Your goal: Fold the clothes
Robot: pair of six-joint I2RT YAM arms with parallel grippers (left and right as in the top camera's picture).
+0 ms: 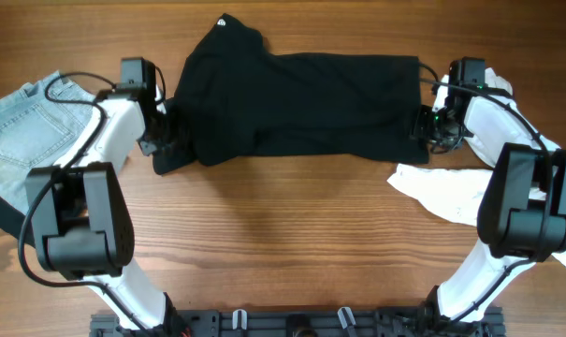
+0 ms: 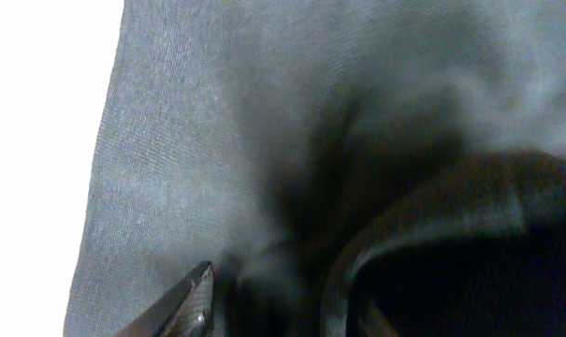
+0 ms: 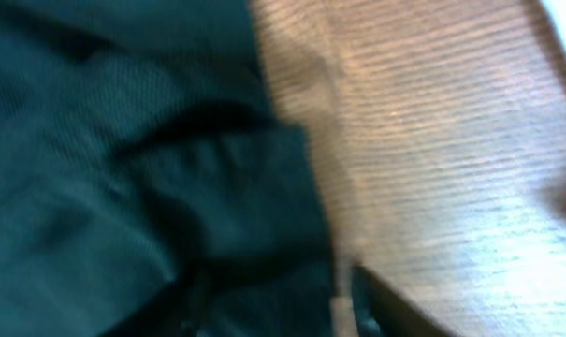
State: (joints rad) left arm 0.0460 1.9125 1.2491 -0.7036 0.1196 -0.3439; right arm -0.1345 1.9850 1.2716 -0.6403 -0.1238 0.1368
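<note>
A black garment (image 1: pixel 292 103) lies spread across the far middle of the wooden table, partly folded, with a bunched flap at its left end. My left gripper (image 1: pixel 170 140) is at the garment's lower left corner and part open over the fabric; its wrist view is filled with dark cloth (image 2: pixel 292 140) bunched between the fingers (image 2: pixel 278 309). My right gripper (image 1: pixel 423 126) is at the garment's right edge and closing on its hem; its wrist view shows the dark cloth (image 3: pixel 123 140) between the fingers (image 3: pixel 273 304), beside bare wood.
Light blue jeans (image 1: pixel 25 126) lie at the left edge of the table. A white cloth (image 1: pixel 446 187) lies at the right, just in front of the right gripper. The arm bases stand at the front left and front right.
</note>
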